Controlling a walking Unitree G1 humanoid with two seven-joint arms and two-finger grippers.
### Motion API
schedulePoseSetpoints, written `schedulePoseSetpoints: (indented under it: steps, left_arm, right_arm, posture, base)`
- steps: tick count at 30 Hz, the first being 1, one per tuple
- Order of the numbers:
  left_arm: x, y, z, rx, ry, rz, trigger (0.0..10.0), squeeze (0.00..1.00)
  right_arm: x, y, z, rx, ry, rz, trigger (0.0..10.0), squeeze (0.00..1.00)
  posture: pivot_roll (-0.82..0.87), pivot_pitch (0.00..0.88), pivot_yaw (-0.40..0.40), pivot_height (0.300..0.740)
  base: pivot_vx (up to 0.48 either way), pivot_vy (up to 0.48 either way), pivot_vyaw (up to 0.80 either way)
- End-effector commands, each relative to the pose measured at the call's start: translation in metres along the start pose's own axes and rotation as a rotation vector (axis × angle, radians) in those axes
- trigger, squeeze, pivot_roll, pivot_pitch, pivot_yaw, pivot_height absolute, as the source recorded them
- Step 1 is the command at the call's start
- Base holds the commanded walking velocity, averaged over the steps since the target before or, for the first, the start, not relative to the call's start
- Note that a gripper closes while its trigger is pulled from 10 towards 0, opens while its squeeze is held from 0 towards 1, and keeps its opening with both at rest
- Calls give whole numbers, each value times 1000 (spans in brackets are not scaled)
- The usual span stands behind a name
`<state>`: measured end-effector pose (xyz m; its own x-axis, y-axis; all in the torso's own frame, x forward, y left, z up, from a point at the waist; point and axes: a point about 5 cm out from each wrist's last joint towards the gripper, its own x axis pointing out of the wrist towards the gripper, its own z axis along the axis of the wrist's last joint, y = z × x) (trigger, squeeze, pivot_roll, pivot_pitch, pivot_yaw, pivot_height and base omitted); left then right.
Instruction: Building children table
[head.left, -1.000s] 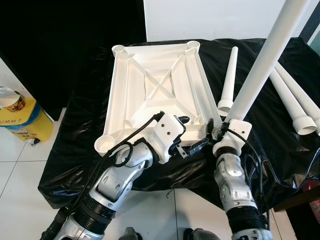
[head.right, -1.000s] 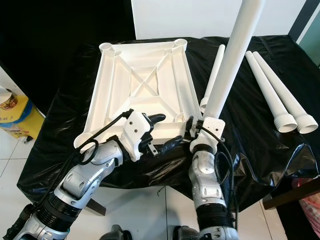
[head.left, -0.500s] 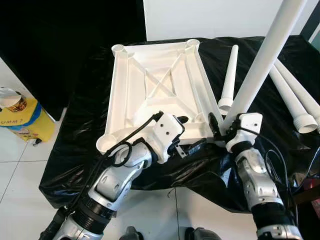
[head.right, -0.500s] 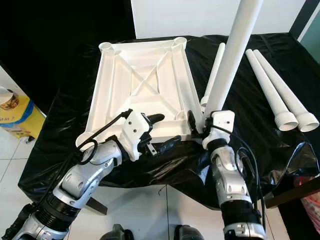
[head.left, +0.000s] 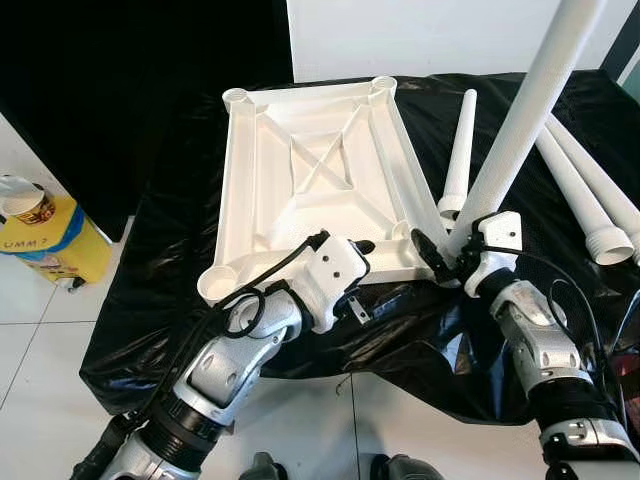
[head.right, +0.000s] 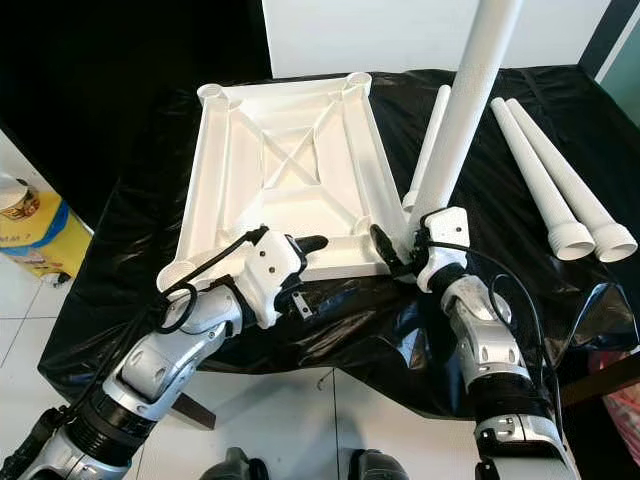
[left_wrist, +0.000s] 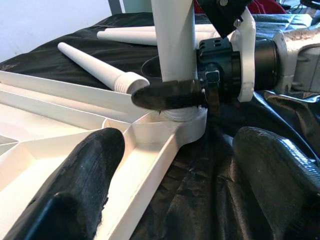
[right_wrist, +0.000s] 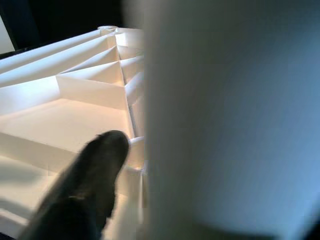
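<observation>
Table top (head.left: 310, 180) – plain white, as are the upright leg (head.left: 520, 130) and the loose legs (head.left: 590, 200) at 3 o'clock. Cloth (head.left: 180, 250) – glossy black. Floor tiles (head.left: 40, 330) white. Yellow bag (head.left: 45, 240) at 9 o'clock, blue trim.

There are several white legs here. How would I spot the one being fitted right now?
Find the white tabletop lying upside down on the black sheet. At its near right corner socket one leg stands up, with the right tool's open fingers around it low down. The other three legs lie flat on the sheet.
</observation>
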<state>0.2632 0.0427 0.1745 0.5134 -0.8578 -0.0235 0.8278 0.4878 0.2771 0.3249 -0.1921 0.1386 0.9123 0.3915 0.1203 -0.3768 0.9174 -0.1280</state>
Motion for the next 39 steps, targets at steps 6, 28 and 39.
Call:
schedulePoseSetpoints:
  steps: [6,28,39]
  left_arm:
    - [-1,-6,1,19,4,-112,10000,0]
    - [-2,-3,0,19,5,-90,10000,0]
    - [-4,2,-1,27,9,-74,10000,0]
  right_arm:
    - [-1,0,-7,27,24,30,0,0]
    - [-4,21,-30,156,154,-312,10000,0]
    - [-16,52,-41,231,250,-679,10000,0]
  posture:
    - [41,101,39,740]
    - [33,100,26,740]
    - [36,90,17,740]
  base:
    - [0,0,0]
    - [0,0,0]
    - [0,0,0]
